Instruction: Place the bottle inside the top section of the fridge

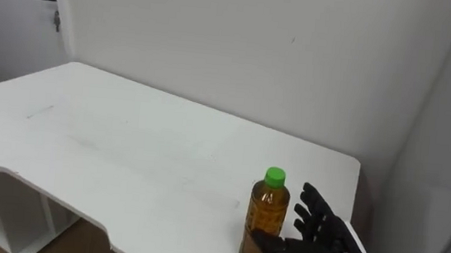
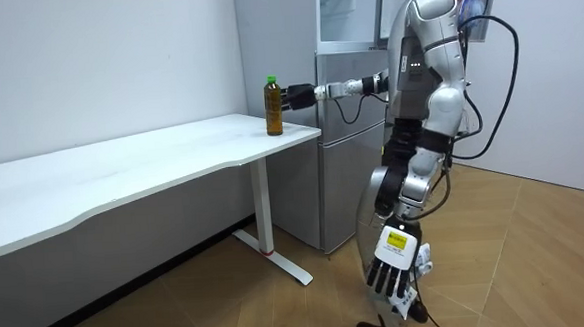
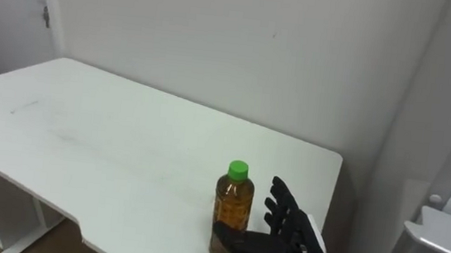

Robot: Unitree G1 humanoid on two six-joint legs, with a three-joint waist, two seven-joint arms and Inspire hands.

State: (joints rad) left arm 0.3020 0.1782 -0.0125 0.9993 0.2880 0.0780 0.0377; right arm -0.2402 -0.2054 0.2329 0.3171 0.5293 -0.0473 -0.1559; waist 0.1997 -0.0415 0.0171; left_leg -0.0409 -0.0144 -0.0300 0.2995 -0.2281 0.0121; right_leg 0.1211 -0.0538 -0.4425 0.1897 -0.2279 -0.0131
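Near the right end of the white desk (image 1: pixel 124 150), close to its front edge, the bottle (image 1: pixel 264 222) stands upright: amber liquid inside, a green cap on top. The right hand (image 1: pixel 323 236) sits just beside it on the right, fingers straight and spread apart, nothing clasped. Its thumb reaches across the front of the bottle's lower part, and I cannot tell whether it touches.

In the room view the robot stands upright at the desk's end, in front of a grey fridge (image 2: pixel 346 151) that stands just beside the desk. Its right arm is stretched out level toward the bottle. The left hand (image 2: pixel 393 268) hangs low by its leg, fingers loose and pointing down.
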